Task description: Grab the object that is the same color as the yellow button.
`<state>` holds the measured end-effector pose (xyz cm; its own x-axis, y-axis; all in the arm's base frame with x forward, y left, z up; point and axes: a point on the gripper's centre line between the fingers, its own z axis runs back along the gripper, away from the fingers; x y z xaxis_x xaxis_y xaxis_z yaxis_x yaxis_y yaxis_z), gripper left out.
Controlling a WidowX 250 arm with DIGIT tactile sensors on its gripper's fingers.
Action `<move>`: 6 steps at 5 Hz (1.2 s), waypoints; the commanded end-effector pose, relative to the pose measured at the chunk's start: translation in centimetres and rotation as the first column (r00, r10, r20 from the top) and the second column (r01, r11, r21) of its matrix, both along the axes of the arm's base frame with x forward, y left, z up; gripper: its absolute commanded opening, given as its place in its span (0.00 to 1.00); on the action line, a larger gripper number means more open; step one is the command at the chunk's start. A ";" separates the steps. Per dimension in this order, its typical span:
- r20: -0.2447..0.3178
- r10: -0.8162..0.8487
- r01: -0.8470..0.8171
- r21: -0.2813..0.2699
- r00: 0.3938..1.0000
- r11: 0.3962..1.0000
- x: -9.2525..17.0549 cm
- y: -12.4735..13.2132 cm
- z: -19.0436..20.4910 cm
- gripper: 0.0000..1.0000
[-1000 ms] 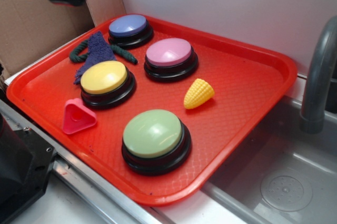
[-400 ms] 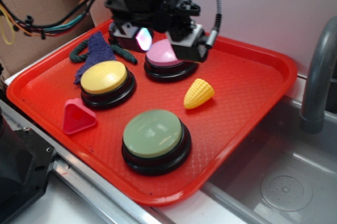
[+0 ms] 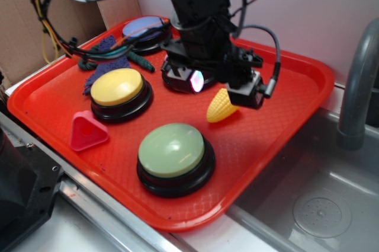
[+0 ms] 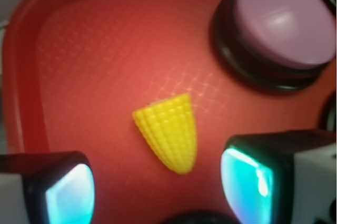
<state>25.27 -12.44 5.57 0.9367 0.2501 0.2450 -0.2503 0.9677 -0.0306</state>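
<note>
The gripper [image 4: 158, 184] is hanging wide open above the corn [image 4: 167, 131] — its long axis probably running between the fingers, tip nearest, not across them.

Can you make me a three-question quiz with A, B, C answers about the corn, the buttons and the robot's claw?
1. Where is the corn?
A. Lying on the red tray
B. On top of the green button
C. In the sink

2. How many big round buttons are on the tray?
A. Two
B. Three
C. Four

3. What are the gripper jaws doing?
A. Squeezing the corn
B. Open, not touching the corn
C. Holding the pink triangle

Answers:
1. A: the wrist view shows the corn flat on the bare tray.
2. C: the exterior view shows the yellow button, green button, blue button and pink button.
3. B: in the wrist view the two fingers sit apart near the bottom edge, with the corn's tip between them and red tray showing on both sides.
</note>
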 end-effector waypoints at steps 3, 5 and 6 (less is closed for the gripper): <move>-0.003 0.065 -0.065 -0.039 0.998 0.997 1.5 0.4 -1.8 0.00; -0.010 0.078 -0.078 -0.058 0.997 0.995 1.5 0.9 -1.6 0.00; -0.027 0.129 -0.131 -0.083 0.991 0.988 1.7 2.8 2.3 0.00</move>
<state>25.76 -9.55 5.92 0.9125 0.3813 0.1480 -0.3773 0.9244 -0.0554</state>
